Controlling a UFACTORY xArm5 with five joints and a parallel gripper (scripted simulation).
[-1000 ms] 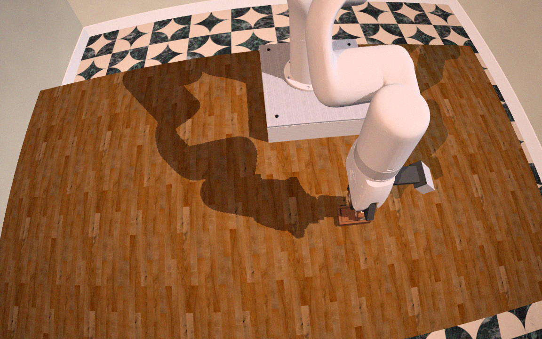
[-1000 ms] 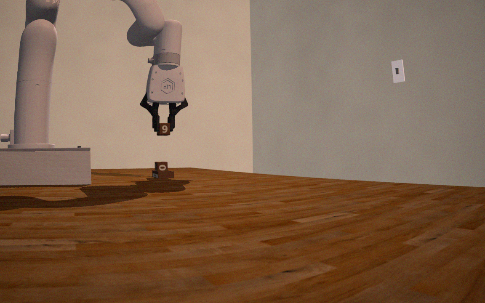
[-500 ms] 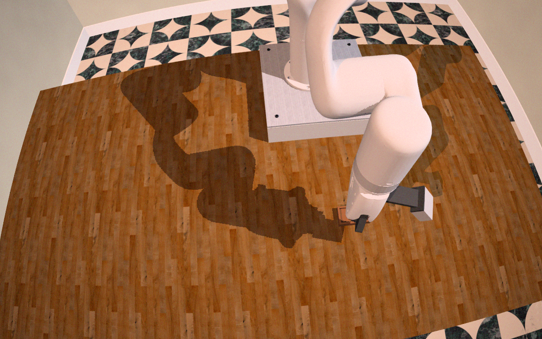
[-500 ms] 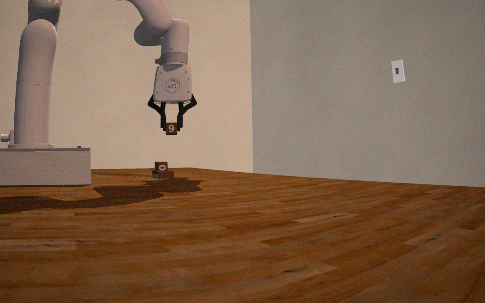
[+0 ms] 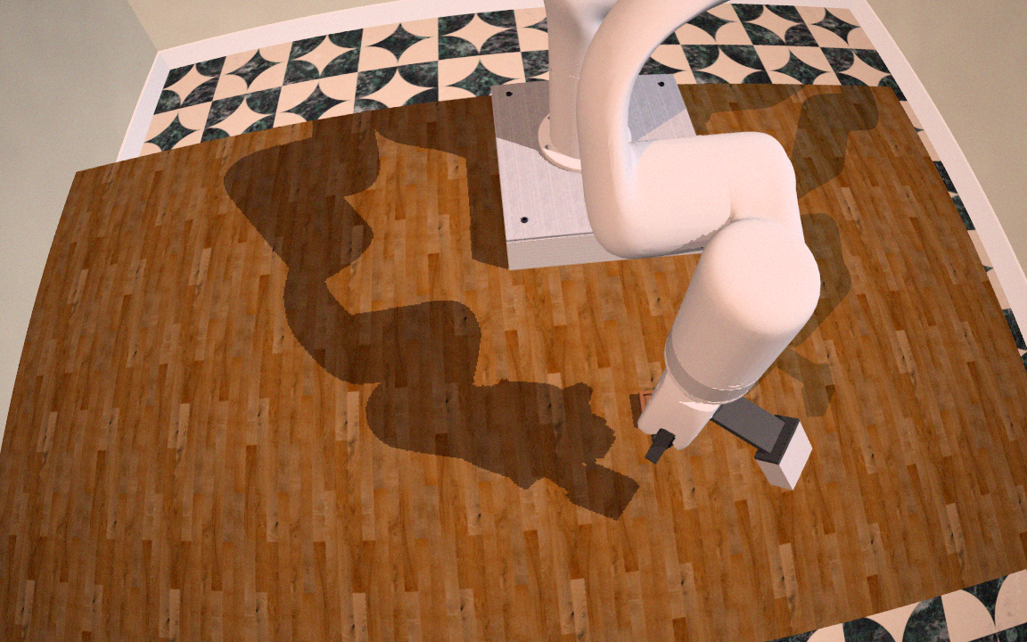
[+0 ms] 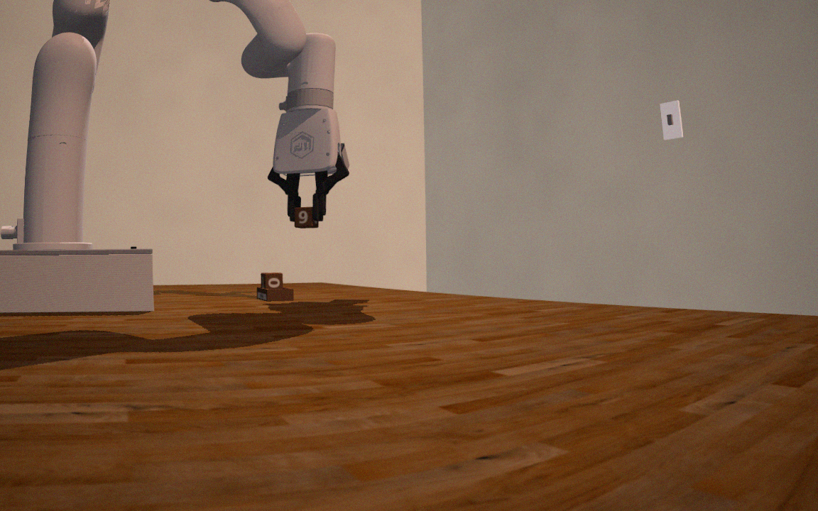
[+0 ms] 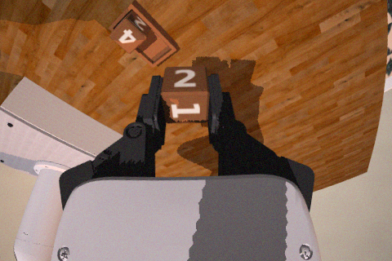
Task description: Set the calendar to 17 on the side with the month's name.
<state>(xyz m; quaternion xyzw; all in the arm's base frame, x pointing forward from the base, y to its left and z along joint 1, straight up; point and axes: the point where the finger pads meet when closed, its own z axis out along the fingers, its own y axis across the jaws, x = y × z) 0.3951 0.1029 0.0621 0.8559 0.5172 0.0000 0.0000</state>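
Note:
My gripper (image 6: 307, 213) (image 7: 186, 90) is shut on a brown cube (image 6: 303, 217) (image 7: 184, 95) and holds it high above the table. This cube shows a 9 in the exterior view, and a 2 and a sideways 1 in the wrist view. The brown tray (image 6: 281, 294) (image 7: 162, 33) (image 5: 645, 399) stands on the table below, off to one side of the held cube. The other cube (image 6: 272, 281) (image 7: 128, 38) is at one end of the tray, with a 4 up in the wrist view and a sideways 0 in the exterior view. The tray's pale label is too small to read. The arm hides both cubes in the top view.
The arm's metal base plate (image 5: 537, 191) (image 6: 56, 279) stands on the wooden table (image 5: 222, 479) (image 6: 463, 394), behind the tray in the top view. The cube in the tray leaves the other end of its floor free.

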